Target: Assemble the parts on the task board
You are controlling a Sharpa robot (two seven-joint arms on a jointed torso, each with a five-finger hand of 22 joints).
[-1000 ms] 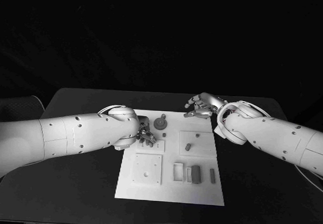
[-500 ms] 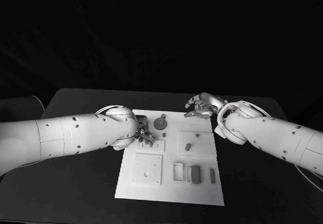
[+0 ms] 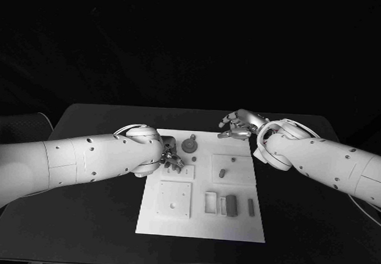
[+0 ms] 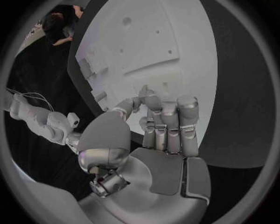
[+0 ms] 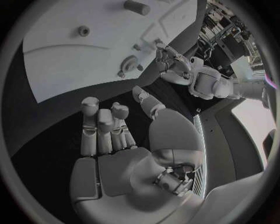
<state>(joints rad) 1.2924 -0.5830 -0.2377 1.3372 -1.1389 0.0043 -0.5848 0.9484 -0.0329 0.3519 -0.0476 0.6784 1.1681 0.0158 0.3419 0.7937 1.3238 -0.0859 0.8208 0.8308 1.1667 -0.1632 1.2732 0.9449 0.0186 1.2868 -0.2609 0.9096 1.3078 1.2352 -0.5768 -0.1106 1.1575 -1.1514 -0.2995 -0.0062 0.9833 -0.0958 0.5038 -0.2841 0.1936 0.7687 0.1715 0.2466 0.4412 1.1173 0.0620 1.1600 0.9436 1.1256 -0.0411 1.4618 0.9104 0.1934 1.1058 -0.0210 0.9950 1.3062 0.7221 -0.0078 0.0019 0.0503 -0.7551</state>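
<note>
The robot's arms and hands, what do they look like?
Both arms are smooth white shells dotted with small dark screw holes. The left hand and right hand are silver metal with segmented fingers. White cables loop around the right wrist.

**Counter and board**

The black counter is carrying one white task board, lying flat on its middle. Dark counter surface is showing on every side of the board, widest to the board's left and right, narrower beyond its far edge.
</note>
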